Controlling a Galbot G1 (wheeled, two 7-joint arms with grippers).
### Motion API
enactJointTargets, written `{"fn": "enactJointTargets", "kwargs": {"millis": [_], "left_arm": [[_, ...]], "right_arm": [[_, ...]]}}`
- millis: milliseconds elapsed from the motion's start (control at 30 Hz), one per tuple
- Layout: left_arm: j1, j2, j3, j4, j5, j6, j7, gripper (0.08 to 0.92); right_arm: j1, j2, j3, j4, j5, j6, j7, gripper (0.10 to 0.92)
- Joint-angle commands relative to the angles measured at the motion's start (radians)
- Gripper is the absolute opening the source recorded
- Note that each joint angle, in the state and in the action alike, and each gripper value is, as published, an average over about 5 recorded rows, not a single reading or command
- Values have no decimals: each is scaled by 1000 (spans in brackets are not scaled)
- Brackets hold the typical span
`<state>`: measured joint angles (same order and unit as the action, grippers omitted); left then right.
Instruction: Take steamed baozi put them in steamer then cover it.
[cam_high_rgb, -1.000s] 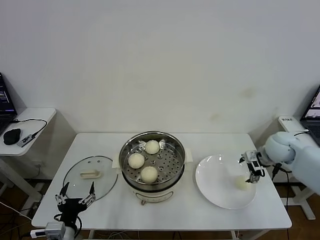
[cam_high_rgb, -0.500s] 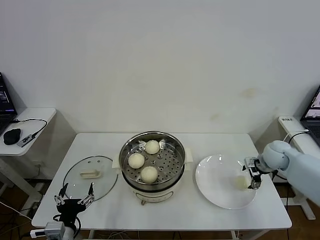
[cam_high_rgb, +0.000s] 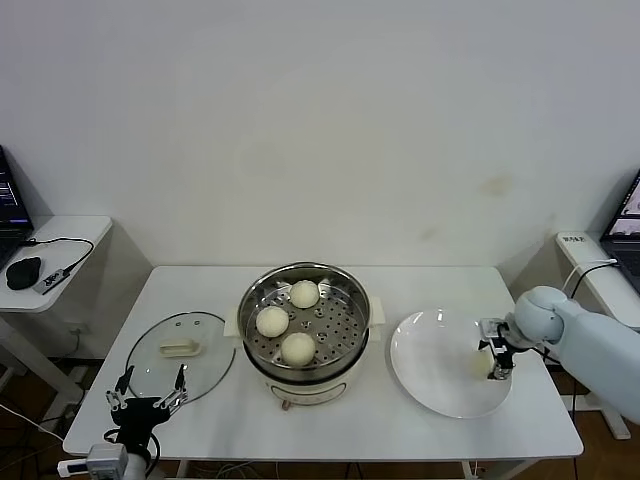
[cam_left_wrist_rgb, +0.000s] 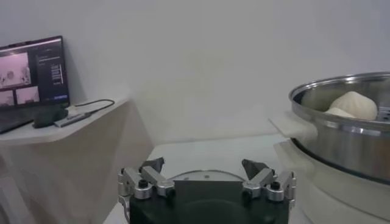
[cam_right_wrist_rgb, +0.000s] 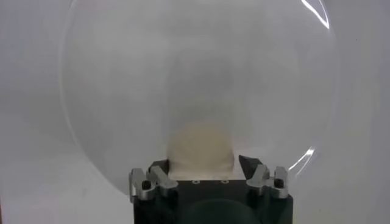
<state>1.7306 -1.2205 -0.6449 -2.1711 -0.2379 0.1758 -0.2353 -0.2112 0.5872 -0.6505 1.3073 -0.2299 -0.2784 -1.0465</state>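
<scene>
Left gripper (cam_high_rgb: 147, 402): held raised at the front left corner of the table (cam_high_rgb: 350, 425), fingers spread wide and empty, just in front of the cover.
Right gripper (cam_high_rgb: 493, 357): down over the right side of the white plate (cam_high_rgb: 425, 380), near the table's right edge; in the right wrist view its fingers (cam_right_wrist_rgb: 150, 182) sit on both sides of the last bun and seem to touch it (a firm clamp I cannot confirm).
Steamed baozi on the plate (cam_right_wrist_rgb: 201, 148): pale and round, it lies on the plate between the right gripper's fingers.
Cover (cam_high_rgb: 180, 355): clear glass lid with metal rim, flat on the table at the left side, cream handle up, beside the steamer.
Steamer (cam_high_rgb: 304, 370): shiny steel pot on a white base, in the middle of the table, open on top.
Baozi in the steamer (cam_high_rgb: 298, 347): three buns on the perforated tray, in its left half, one front, one left, one back.
Side table (cam_high_rgb: 60, 235): left of the main table, apart from it, with a dark mouse and a cable.
</scene>
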Motion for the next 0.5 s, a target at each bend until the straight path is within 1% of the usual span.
{"fn": "enactJointTargets", "kwargs": {"millis": [33,300,500], "left_arm": [[0,0,0,-2,0,0,0,823],[-4,-1,-1,0,0,0,0,823],[-8,0,1,4,-2,0,0,823]], "right_arm": [[2,11,4,-11,-2,2,-12,655],[115,-30,-68,28,39,4,-69,627],[313,-60,-191,89,134,-17,-83,612]]}}
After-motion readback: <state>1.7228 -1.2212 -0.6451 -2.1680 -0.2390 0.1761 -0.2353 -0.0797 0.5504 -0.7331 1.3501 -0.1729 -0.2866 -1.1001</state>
